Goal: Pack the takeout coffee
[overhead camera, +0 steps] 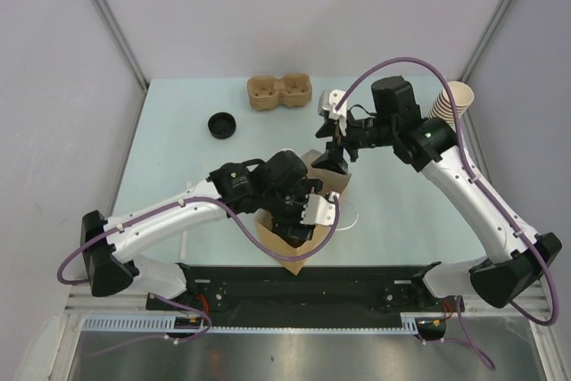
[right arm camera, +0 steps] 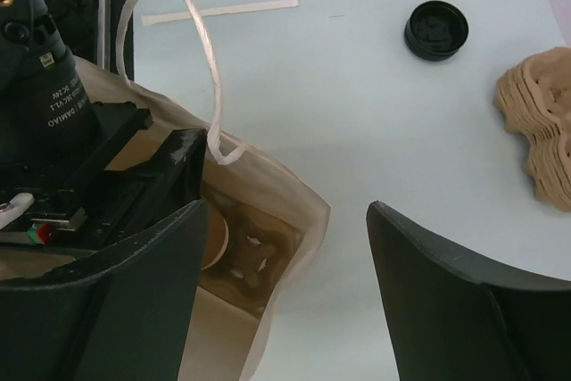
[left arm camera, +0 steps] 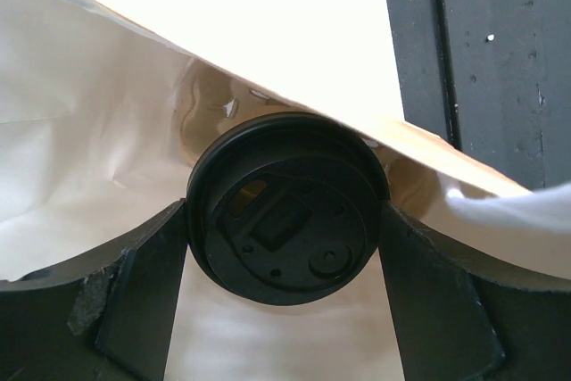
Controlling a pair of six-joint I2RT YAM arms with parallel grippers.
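The takeout coffee [left arm camera: 285,207] shows in the left wrist view as a cup topped by a round black lid, low inside the brown paper bag [left arm camera: 98,122]. My left gripper [left arm camera: 284,220] is shut on it, both fingers [left arm camera: 143,301] pressed against the lid's rim. In the top view the left gripper [overhead camera: 299,211] reaches down into the bag [overhead camera: 290,252]. My right gripper [overhead camera: 335,160] hovers open over the bag's far edge. In the right wrist view the right gripper [right arm camera: 287,211] straddles the bag's rim [right arm camera: 294,194] without touching it; a tan cup edge [right arm camera: 216,238] shows inside.
A loose black lid [overhead camera: 221,124] lies at the back left, a brown pulp tray [overhead camera: 279,93] behind it. A stack of paper cups [overhead camera: 451,100] stands at the back right. The bag's white handle [right arm camera: 210,69] loops up; another pulp tray [right arm camera: 254,252] lies in the bag's bottom.
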